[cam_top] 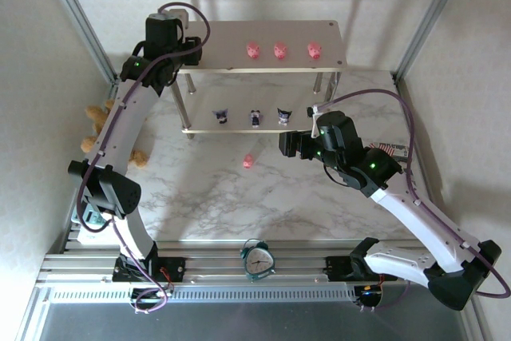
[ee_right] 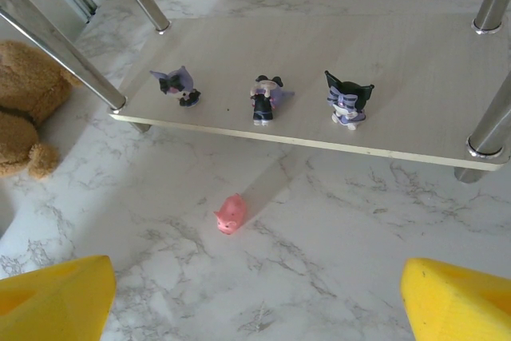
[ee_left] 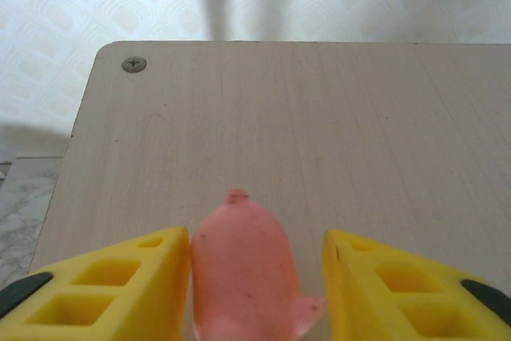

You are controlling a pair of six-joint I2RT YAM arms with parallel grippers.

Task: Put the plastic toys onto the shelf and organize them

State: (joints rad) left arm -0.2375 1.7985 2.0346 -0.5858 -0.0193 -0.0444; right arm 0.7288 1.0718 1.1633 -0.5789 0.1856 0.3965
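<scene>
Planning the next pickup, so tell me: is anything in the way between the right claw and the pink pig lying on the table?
Nothing visible. The pink pig lies alone on the table in front of the shelf, and the open right claw looks straight at it.

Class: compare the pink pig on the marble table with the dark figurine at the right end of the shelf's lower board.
Colour: the pink pig is pink all over; the dark figurine is dark purple with white.
Place: the pig is on the marble table; the figurine is on the shelf's lower board.
Company: the pig is alone; the figurine ends a row of three.
Both are small plastic toys.
</scene>
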